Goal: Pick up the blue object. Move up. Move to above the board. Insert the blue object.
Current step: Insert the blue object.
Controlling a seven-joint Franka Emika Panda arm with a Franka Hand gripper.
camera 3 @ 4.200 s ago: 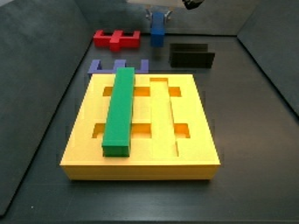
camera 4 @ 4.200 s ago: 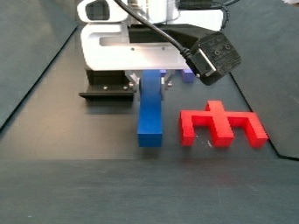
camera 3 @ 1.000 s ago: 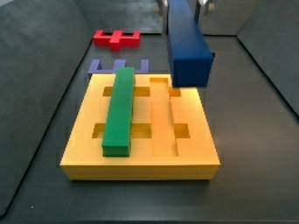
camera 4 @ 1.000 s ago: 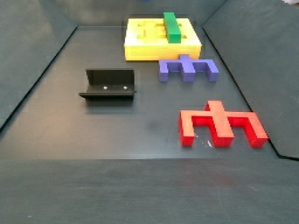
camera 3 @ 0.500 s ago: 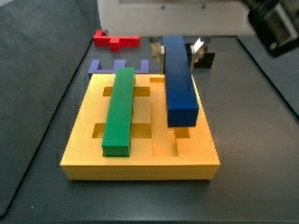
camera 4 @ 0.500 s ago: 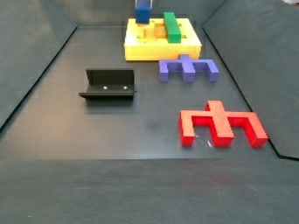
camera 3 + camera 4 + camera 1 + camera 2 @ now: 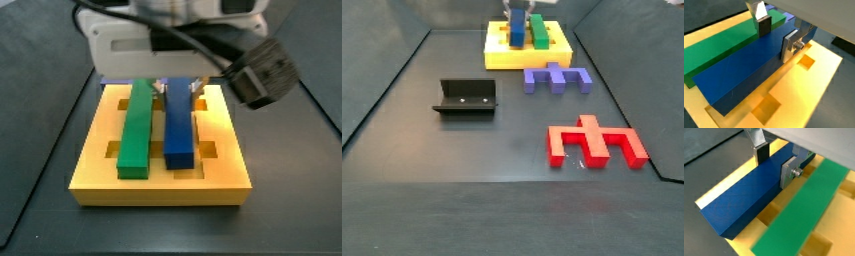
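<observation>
The robot's two-finger gripper (image 7: 776, 31) is hanging over the far end of the large flat yellow-orange grooved board (image 7: 160, 178), and it is grasping the long saturated blue rectangular bar (image 7: 179, 125): in both wrist views its silver plate fingers (image 7: 789, 170) are pressing against the bar's two long sides near the middle of its length. The blue bar (image 7: 747, 67) is held lengthwise just above the board, running from far to near, right alongside the long green bar (image 7: 135, 124), which is sitting in a groove to its left. In a wrist view the two bars (image 7: 803, 210) are parallel with a narrow strip of yellow showing between them. The blue bar is not yet seated in its groove.

In a side view the board (image 7: 509, 59) is sitting at the far end of the dark table, with the blue bar (image 7: 516, 31) and gripper (image 7: 517, 11) above it. Just nearer is a small dull purple pronged piece (image 7: 557, 77). The dark L-shaped fixture (image 7: 466, 97) is standing to the left, and a red pronged piece (image 7: 595, 142) is lying nearer, on the right.
</observation>
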